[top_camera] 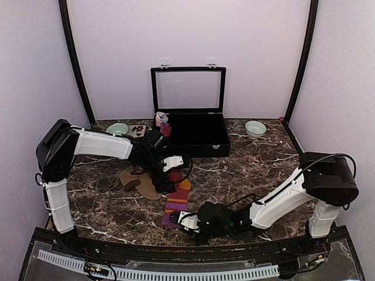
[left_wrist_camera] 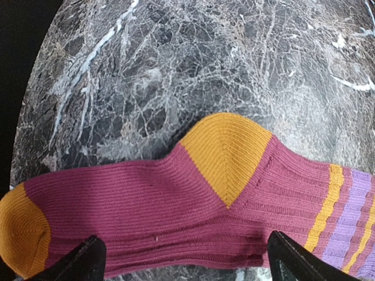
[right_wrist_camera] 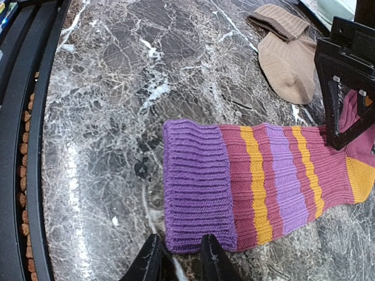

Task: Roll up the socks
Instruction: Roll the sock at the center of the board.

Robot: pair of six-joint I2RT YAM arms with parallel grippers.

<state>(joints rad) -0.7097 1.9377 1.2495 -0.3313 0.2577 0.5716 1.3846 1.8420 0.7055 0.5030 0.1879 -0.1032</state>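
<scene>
A red-maroon sock with orange heel and toe lies flat on the marble, its purple-and-orange striped cuff towards the near edge. My left gripper hovers open and wide over the sock's foot, one fingertip at each side. My right gripper is low at the cuff's near corner, its jaws narrow with the corner of the cuff between them; the fabric lies flat, not bunched. The tan-brown socks lie flat to the left of the red one.
A black compartment box with its lid up stands at the back centre. A pink and light-blue bundle sits at its left corner. Green bowls stand at back left and right. The table's front rail is close to the cuff.
</scene>
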